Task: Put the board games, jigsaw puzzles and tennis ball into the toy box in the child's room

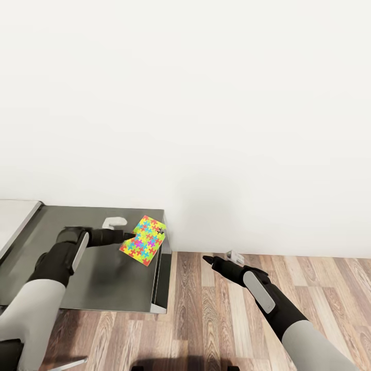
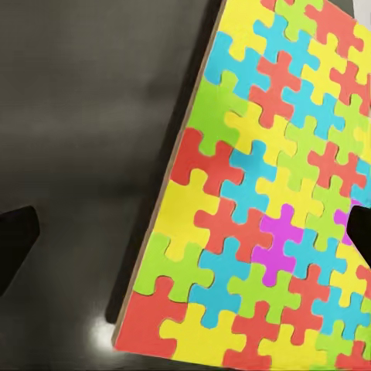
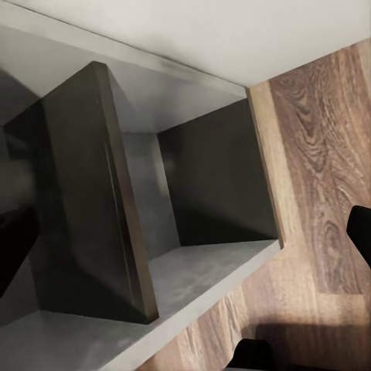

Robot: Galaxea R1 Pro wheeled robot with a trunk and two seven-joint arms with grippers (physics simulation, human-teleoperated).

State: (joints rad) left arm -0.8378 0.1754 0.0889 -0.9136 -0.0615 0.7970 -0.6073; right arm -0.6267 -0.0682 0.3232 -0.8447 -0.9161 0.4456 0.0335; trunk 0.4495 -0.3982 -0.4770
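In the head view the left gripper (image 1: 132, 238) reaches out over the top of a low dark grey cabinet (image 1: 98, 273) at about eight o'clock in the picture; the flat jigsaw puzzle of bright yellow, red, green and blue interlocking pieces (image 1: 145, 240) is at its tip, tilted, with its far corner near the cabinet's right rear edge; whether the board hangs clear of the cabinet top or rests on it I cannot tell; in the left wrist view the jigsaw puzzle (image 2: 270, 201) is seen slanted across the dark top, with one dark fingertip (image 2: 362, 232) overlapping its edge and the other dark fingertip (image 2: 15, 251) standing well apart over bare cabinet top, so the fingers look spread wide and a firm grasp is not shown; a small white part of the left gripper's wrist shows at about ten o'clock from the puzzle; a pale grey-white table top (image 1: 15, 219) shows at the nine o'clock edge, beside the cabinet; the right gripper (image 1: 208, 259) hovers over the brown wood-plank floor (image 1: 216, 314) at about five o'clock, well apart from the puzzle; how far its fingers are parted I cannot tell; the right wrist view looks into the cabinet's open dark compartments (image 3: 201, 185) beside the floor; a plain white wall (image 1: 206, 103) rises behind.
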